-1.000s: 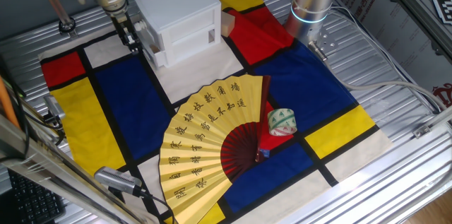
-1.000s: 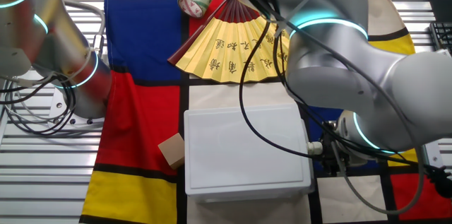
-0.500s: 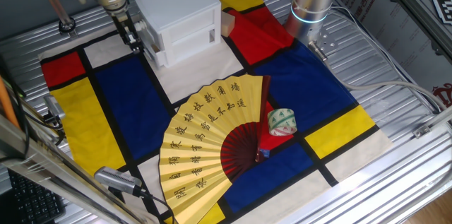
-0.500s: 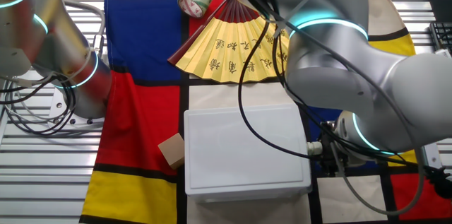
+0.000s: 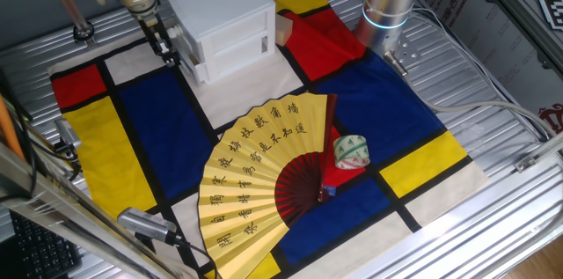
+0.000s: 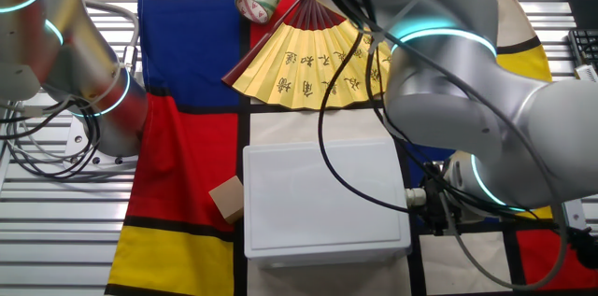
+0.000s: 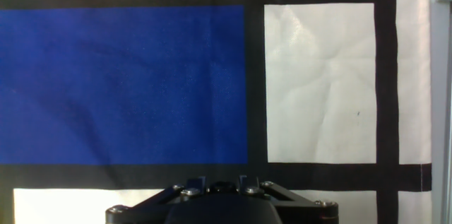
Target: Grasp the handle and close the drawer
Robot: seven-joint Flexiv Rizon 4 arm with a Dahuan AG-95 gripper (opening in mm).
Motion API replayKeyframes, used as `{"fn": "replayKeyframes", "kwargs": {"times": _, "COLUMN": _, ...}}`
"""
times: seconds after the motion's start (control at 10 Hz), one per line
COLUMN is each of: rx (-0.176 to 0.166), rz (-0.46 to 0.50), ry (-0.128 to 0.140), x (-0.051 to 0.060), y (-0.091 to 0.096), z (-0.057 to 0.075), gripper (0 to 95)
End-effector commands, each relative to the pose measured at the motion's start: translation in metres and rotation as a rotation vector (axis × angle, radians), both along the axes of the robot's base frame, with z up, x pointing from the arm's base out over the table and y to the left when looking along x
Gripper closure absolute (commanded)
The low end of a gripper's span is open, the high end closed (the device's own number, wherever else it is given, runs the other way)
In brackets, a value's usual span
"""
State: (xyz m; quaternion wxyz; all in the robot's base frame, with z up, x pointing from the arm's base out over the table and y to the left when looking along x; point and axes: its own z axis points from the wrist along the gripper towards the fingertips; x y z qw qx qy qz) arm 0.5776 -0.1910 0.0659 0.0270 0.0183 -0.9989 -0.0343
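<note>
Inspector: Your black two-finger gripper sits against the left side of the small white plastic cabinet, at its lower drawer.
Operator: Jaws?
Inspector: Cannot tell; the handle is hidden. The yellow paper fan lies well apart on the bench

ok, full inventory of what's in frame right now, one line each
cabinet: 1, white, two drawers, at the far end of the cloth
drawer: 1, white, lower front of the cabinet, looks nearly shut
handle: white; cannot make it out in any view
fan: 1, yellow with red centre, spread open in the middle of the cloth
tape roll: 1, green-patterned, beside the fan's red edge
cardboard box: 1, small, brown, touching the cabinet's side
cloth: 1, red, blue, yellow and white blocks, covering the table
claw: 1, dark, beside the cabinet's front corner; fingers' state unclear
</note>
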Motion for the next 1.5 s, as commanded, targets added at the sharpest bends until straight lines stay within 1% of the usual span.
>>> {"fn": "replayKeyframes", "kwargs": {"times": 0.1, "rx": -0.004, "rz": 0.001, "ry": 0.002, "x": -0.0006, "y": 0.0000, "z": 0.0000, "gripper": 95.0}}
{"fn": "replayKeyframes", "kwargs": {"times": 0.3, "rx": 0.000, "rz": 0.000, "ry": 0.014, "x": -0.0012, "y": -0.0001, "z": -0.0002, "gripper": 95.0}}
{"fn": "replayKeyframes", "kwargs": {"times": 0.5, "rx": -0.009, "rz": 0.005, "ry": 0.021, "x": -0.0020, "y": -0.0001, "z": -0.0001, "gripper": 95.0}}
{"fn": "replayKeyframes", "kwargs": {"times": 0.7, "rx": -0.003, "rz": 0.001, "ry": 0.036, "x": -0.0029, "y": -0.0002, "z": -0.0004, "gripper": 95.0}}
{"fn": "replayKeyframes", "kwargs": {"times": 0.8, "rx": -0.001, "rz": 0.000, "ry": 0.035, "x": -0.0030, "y": -0.0001, "z": -0.0003, "gripper": 95.0}}
{"fn": "replayKeyframes", "kwargs": {"times": 0.9, "rx": -0.010, "rz": 0.003, "ry": 0.036, "x": -0.0033, "y": -0.0001, "z": -0.0003, "gripper": 95.0}}
{"fn": "replayKeyframes", "kwargs": {"times": 1.2, "rx": -0.002, "rz": -0.003, "ry": 0.037, "x": -0.0073, "y": 0.0000, "z": -0.0005, "gripper": 95.0}}
{"fn": "replayKeyframes", "kwargs": {"times": 1.3, "rx": -0.005, "rz": -0.002, "ry": 0.032, "x": -0.0078, "y": 0.0005, "z": 0.0002, "gripper": 95.0}}
{"fn": "replayKeyframes", "kwargs": {"times": 1.4, "rx": -0.011, "rz": 0.000, "ry": 0.035, "x": -0.0082, "y": 0.0005, "z": 0.0002, "gripper": 95.0}}
{"fn": "replayKeyframes", "kwargs": {"times": 1.5, "rx": -0.011, "rz": 0.000, "ry": 0.036, "x": -0.0086, "y": 0.0005, "z": 0.0001, "gripper": 95.0}}
